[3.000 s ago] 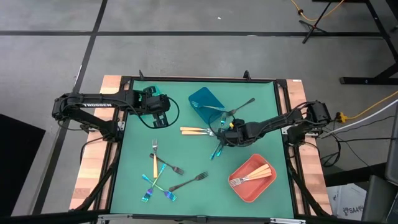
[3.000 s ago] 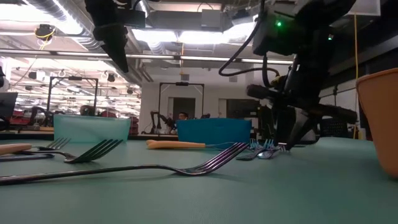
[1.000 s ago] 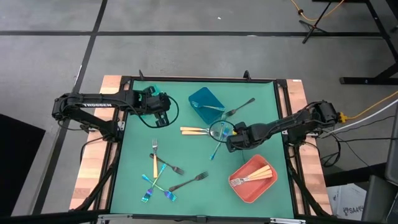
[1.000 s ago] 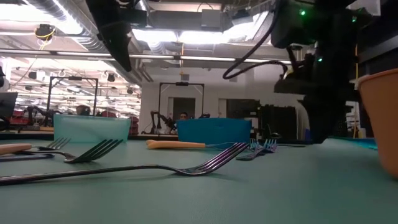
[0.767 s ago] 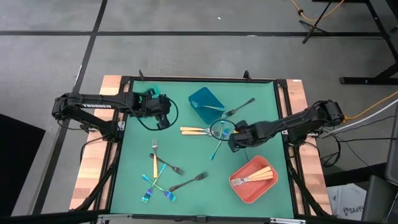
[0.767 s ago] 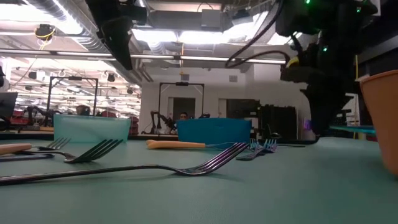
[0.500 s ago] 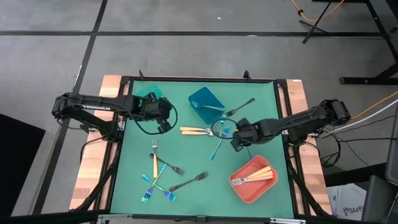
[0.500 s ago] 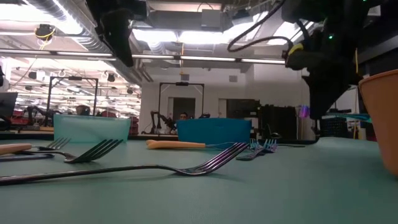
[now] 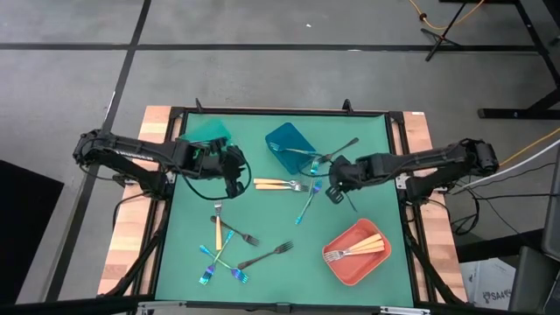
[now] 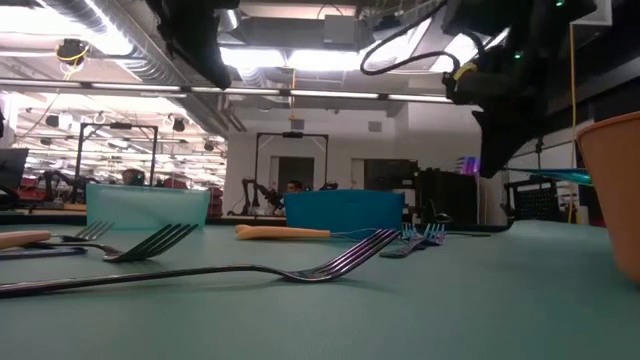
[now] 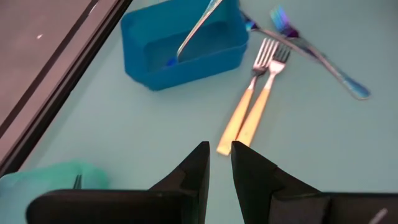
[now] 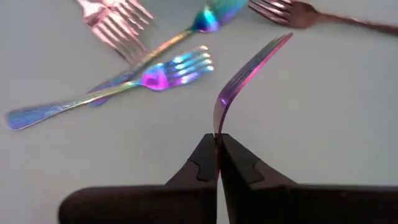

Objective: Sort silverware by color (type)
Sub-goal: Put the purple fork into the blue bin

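Note:
My right gripper hovers above the table's middle right, shut on an iridescent fork. Two more iridescent forks lie crossed on the mat just below it. My left gripper hangs over the mat left of centre, its fingers a narrow gap apart with nothing between them. Two gold-handled forks lie side by side ahead of it. A blue bin has a fork leaning on its rim. Several forks lie crossed at the near left. My right gripper pinches the iridescent fork's handle between its two fingertips, coming down at a slant from the table's right. The tined head sticks out forward past the fingertips. The handle's other end juts out level beside the gripper. The fork is lifted clear of the mat.
A pale teal bin stands at the far left. A coral-red bin at the near right holds gold-handled forks. A dark fork lies beside the blue bin. Bare green mat lies at the near middle and the far right.
My right gripper has risen and gone toward the table's far edge, carrying the iridescent fork up off the mat and away from the two crossed ones. My left gripper has moved toward the table's right and near edges, away from the teal bin.

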`<state>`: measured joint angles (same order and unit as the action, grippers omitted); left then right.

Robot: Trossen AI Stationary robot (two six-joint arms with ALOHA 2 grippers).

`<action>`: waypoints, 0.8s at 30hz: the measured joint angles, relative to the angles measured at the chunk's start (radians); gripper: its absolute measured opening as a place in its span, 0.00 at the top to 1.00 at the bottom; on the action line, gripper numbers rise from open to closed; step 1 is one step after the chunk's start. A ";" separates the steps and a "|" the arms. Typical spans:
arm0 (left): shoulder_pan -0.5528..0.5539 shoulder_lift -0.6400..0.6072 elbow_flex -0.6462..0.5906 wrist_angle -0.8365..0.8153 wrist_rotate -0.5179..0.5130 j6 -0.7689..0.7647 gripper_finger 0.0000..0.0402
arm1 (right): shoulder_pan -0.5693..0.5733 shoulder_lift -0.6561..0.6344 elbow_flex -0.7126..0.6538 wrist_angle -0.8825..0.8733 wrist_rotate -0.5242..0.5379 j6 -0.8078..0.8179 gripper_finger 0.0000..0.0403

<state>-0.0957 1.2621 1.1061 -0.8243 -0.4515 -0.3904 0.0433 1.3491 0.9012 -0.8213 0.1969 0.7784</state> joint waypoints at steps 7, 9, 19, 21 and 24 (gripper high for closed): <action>-0.034 0.000 0.000 0.036 -0.001 0.000 0.85 | -0.107 0.000 0.011 0.142 -0.107 -0.178 1.00; -0.042 0.000 0.000 0.036 -0.001 0.000 0.85 | -0.134 0.003 0.036 0.143 -0.120 -0.221 1.00; -0.067 0.038 -0.001 0.086 -0.010 0.004 0.85 | -0.264 0.010 0.168 0.272 -0.141 -0.545 1.00; -0.067 0.050 0.000 0.097 -0.014 0.005 0.85 | -0.296 0.016 0.182 0.309 -0.157 -0.606 1.00; -0.067 0.079 0.000 0.102 -0.009 0.004 0.85 | -0.343 0.039 0.211 0.366 -0.186 -0.682 1.00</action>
<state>-0.1631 1.3409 1.1061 -0.7219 -0.4601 -0.3860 -0.3002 1.3877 1.1119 -0.4550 0.0104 0.0966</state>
